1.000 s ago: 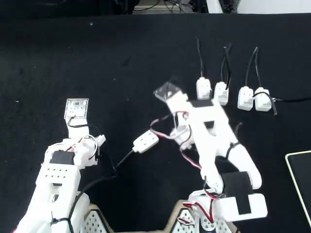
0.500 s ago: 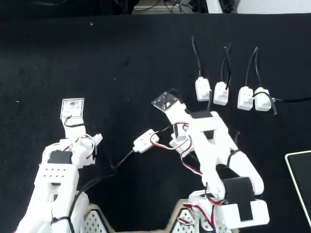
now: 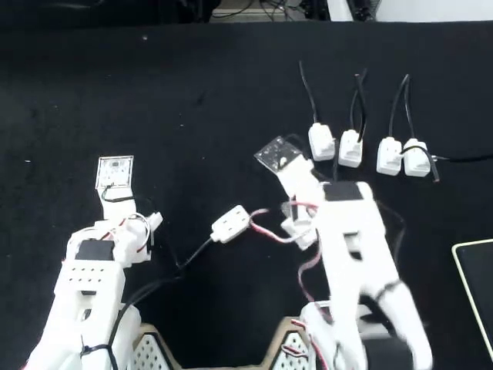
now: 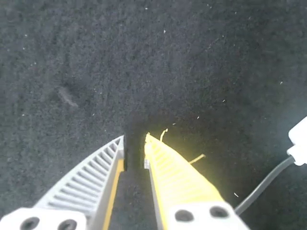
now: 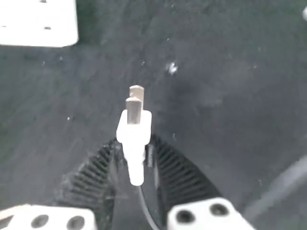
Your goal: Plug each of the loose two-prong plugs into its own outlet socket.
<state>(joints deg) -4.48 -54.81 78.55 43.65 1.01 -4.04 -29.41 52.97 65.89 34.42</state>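
My right gripper (image 3: 279,154) hangs well short of a row of white outlet sockets, nearest the white block between the arms. In the right wrist view the right gripper (image 5: 133,142) is shut on a white two-prong plug (image 5: 135,122) whose prongs point away from the wrist. A white socket block (image 5: 38,23) lies ahead of the prongs and off to one side. The white block on a black cable (image 3: 230,223) lies between the arms. My left gripper (image 3: 115,173) rests over bare cloth at the left. Its fingers (image 4: 165,160) are slightly open with nothing between them.
Black cables run from the sockets (image 3: 389,156) toward the far edge of the black cloth (image 3: 154,92). A flat pale-edged object (image 3: 476,287) lies at the right border. In the left wrist view, a white block with a cable (image 4: 299,144) shows.
My right arm shifted slightly toward the row of sockets with the plug. The left gripper shifted slightly left.
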